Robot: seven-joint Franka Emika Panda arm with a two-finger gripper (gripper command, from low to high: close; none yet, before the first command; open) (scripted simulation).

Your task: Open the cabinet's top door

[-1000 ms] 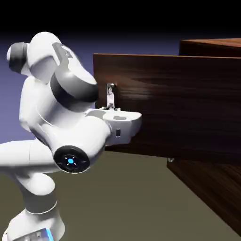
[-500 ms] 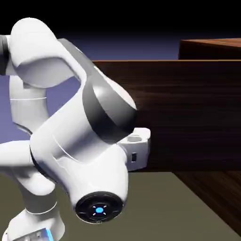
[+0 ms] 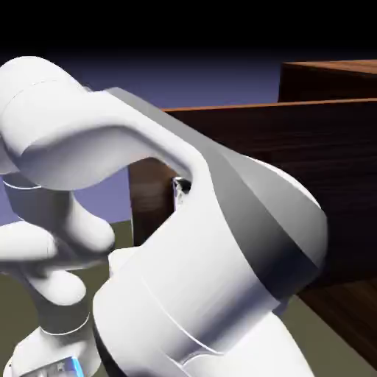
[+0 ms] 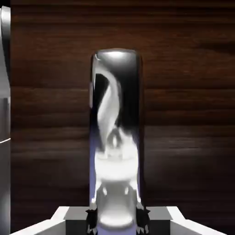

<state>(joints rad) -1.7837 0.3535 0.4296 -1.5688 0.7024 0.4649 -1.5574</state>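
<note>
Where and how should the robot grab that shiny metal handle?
Best around the shiny silver bar handle, probably one fingertip on each long side, coming straight at the dark brown wooden door: the bar is narrow, long and raised off the wood.

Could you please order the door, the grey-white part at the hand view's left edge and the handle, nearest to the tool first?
1. Handle: within the tool.
2. Door: behind the handle.
3. Grey-white part: left, past the door's edge.
</note>
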